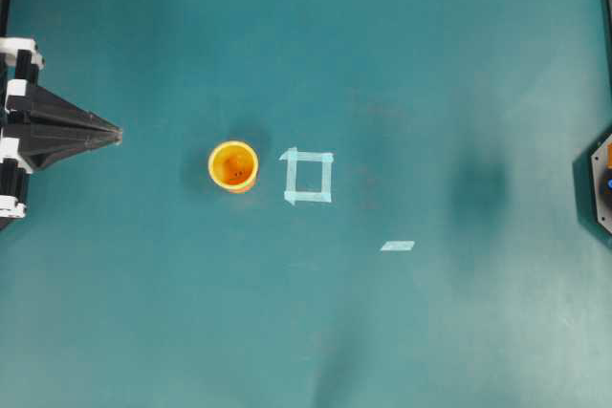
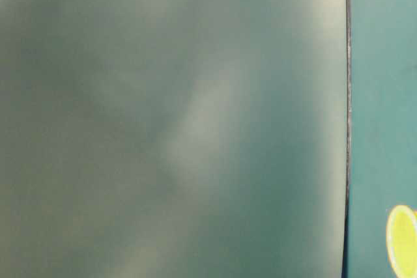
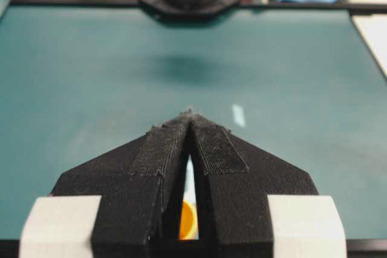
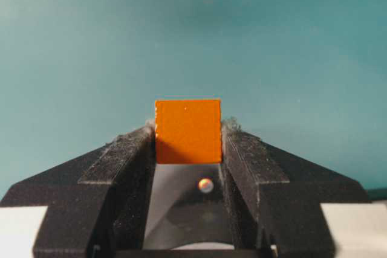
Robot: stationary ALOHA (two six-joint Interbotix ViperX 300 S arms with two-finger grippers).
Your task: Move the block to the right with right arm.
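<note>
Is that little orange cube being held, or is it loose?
Held. The block sits pinched between the right gripper fingertips, above the table.

Overhead: straight down on green mat (image 1: 430, 64), far.
Table-level: blurred, close.
Wrist views: along fingers, near.
Shared: cup (image 1: 233, 166).
</note>
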